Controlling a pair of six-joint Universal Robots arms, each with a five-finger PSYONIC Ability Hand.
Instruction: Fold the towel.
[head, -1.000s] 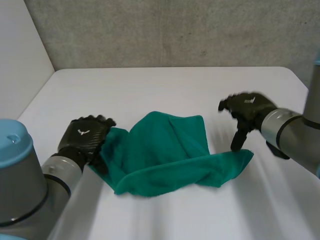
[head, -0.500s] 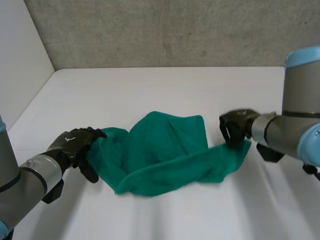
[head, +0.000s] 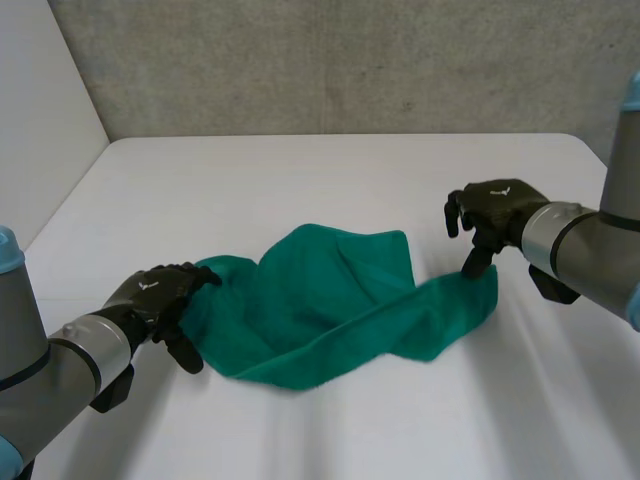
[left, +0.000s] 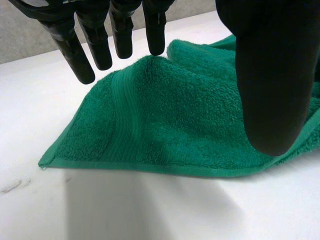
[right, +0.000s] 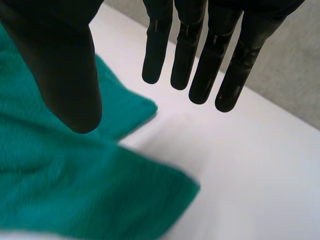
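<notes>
Crumpled green terry towel (head: 330, 305) lies mid-way on the white worktop (head: 300, 180), about as wide as a second ago. The left hand (head: 155, 292) at its left edge and the right hand (head: 500, 207) above its right corner are both spread, gripping nothing. Judged stage: flattening, with folding not yet begun.

Towel (head: 330, 300): green terry, one pc, rumpled, not yet folded neat. Lies on white table (head: 330, 170), mid-scene L–R, closer to near edge than far. Long axis runs L to R. Centre bunched into a soft hump w/ creases; far side of hump ends in a squarish flap edge. R end drawn out into a narrower strip angling to far-right. Near edge sags in a curve from L-near up to R. Left wrist view: towel (left: 150, 120) at its L end lies flat, hemmed edge on table, woven band across it just in from the corner. Right wrist view: towel (right: 50, 190) at R end shows two layers, a pointed corner beyond a broader one.
</notes>
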